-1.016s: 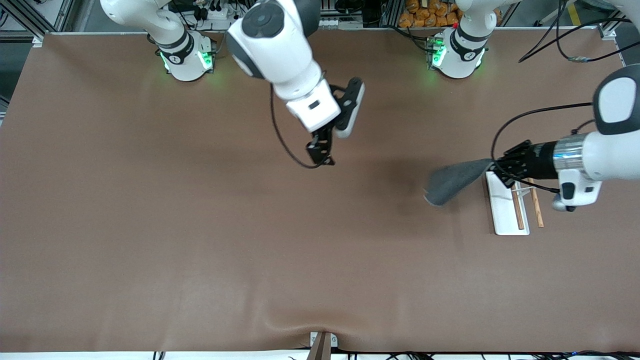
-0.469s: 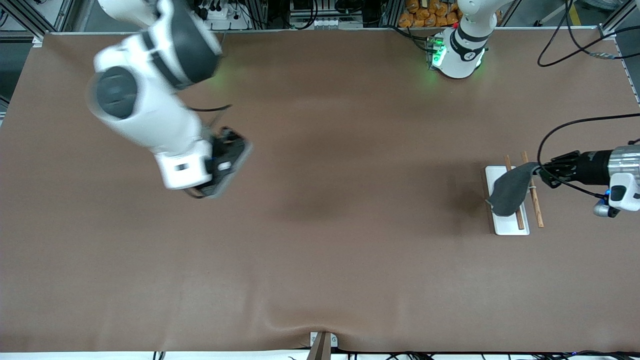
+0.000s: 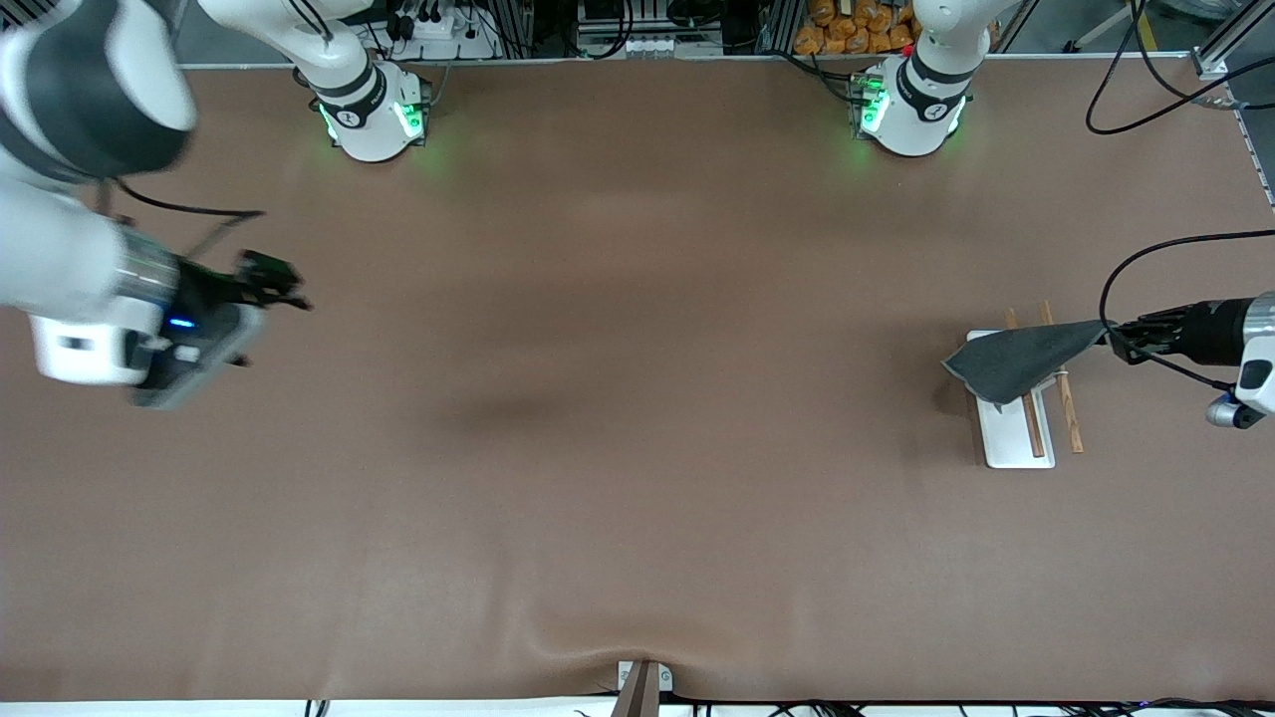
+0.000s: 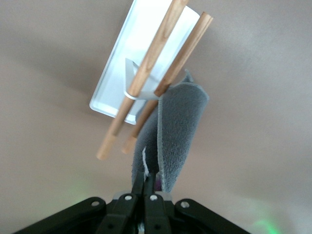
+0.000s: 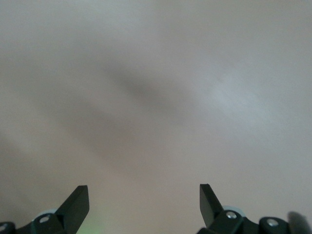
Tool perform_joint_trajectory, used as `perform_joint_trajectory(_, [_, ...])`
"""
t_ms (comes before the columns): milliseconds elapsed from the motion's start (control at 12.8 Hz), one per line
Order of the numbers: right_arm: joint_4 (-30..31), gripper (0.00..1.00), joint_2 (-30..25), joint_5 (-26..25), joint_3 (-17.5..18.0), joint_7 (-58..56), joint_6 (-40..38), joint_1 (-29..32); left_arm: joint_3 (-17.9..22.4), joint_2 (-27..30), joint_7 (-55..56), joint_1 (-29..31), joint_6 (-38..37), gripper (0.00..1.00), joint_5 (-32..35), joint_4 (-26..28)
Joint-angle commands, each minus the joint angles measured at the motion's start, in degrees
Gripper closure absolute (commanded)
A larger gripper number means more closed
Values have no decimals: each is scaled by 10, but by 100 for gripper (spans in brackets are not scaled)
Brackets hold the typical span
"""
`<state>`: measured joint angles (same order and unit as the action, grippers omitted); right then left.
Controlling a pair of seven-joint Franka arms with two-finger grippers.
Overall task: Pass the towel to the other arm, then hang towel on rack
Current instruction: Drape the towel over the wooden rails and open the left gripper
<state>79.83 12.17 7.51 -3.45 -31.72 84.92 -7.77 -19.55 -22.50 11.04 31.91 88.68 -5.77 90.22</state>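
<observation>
- Over the rack (image 3: pixel 1016 438) at the left arm's end of the table, your left gripper (image 3: pixel 1114 339) points mostly down, pinching a corner of the towel (image 3: pixel 1011 358), which drapes across both wooden rods (image 4: pixel 161 73)
- Your right gripper (image 3: pixel 284 289) hangs over bare table (image 3: pixel 637 448), fingers (image 5: pixel 75 207) spread wide, empty
- Cloth hides part of the rack's base

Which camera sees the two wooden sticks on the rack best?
The left wrist view: both rods run nearly whole across it above the white base, with the towel hanging beside them from the left gripper. In the front view the towel covers part of them. The right wrist view shows only table.
</observation>
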Motion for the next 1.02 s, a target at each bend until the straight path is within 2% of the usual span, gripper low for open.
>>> perform_joint_trajectory(0, [62,0,-90,-29,5,80,-25,42,-6,-4,-59,15,5,100,39,-11])
perform_joint_trajectory(156, [62,0,-114,-33,7,181,-68,51,-5,-3,-86,23,6,100,53,-12])
perform_joint_trajectory(469, [54,0,-123,-64,13,326,-65,82,-2,-28,-210,60,33,100,55,-13])
perform_joint_trajectory(626, [53,0,-133,-74,28,358,-64,98,-2,-43,-245,69,58,99,59,-13])
perform_joint_trajectory(704, [54,0,-138,-73,42,358,-62,115,-2,-46,-256,71,73,93,72,-13])
perform_joint_trajectory(782, [56,0,-141,-72,54,351,-57,131,-2,-48,-260,74,78,83,81,-12])
perform_joint_trajectory(860, [56,0,-143,-68,54,342,-56,135,-2,-49,-261,74,78,71,82,-12])
perform_joint_trajectory(938, [56,0,-143,-68,54,331,-49,135,-2,-49,-262,75,79,53,82,-12])
